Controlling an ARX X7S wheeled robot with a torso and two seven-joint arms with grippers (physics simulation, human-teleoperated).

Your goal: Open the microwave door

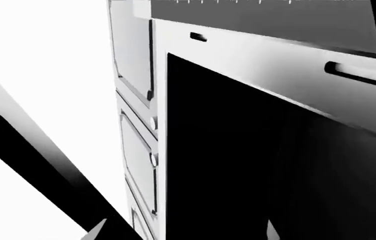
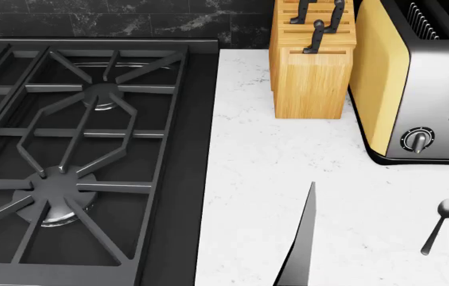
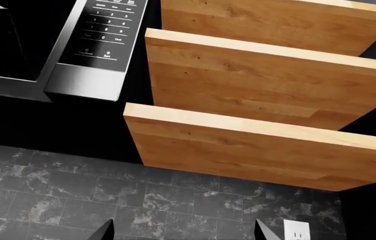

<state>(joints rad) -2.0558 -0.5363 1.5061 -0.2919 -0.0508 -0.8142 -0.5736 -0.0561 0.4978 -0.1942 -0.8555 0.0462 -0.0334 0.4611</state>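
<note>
**Reaching up toward the microwave, door not yet touched**

Looking through the left wrist view first: this camera points at pale cabinet drawers (image 1: 138, 150) stacked beside a dark opening (image 1: 254, 165), with a light panel above it carrying slot-shaped handles (image 1: 361, 74). Two small pale fingertips (image 1: 273, 232) show at the frame's edge, spread with nothing between them, so the left gripper (image 1: 184, 234) reads as open and empty. No microwave appears here; this arm seems parked low, out of the way.

From the head view, the camera looks down on a white counter (image 2: 264, 173). Left of the counter is a black gas stove (image 2: 73, 149); on the counter stand a wooden knife block (image 2: 312, 77), a yellow toaster (image 2: 415, 89) and a dark spoon (image 2: 439, 225). A gripper's two dark fingertips show at the bottom edge, and the microwave is outside this frame.

At the right wrist view, the task's thing finally appears: the microwave (image 3: 54, 45) hangs above the dark tiled wall (image 3: 108, 195), beside stepped wooden shelves (image 3: 261, 90). Its keypad (image 3: 111, 27) sits nearest the shelves, the dark door (image 3: 8, 40) beyond it. The right gripper (image 3: 184, 232) shows two parted tips holding nothing, well short of the door, likely raised to approach it.
</note>
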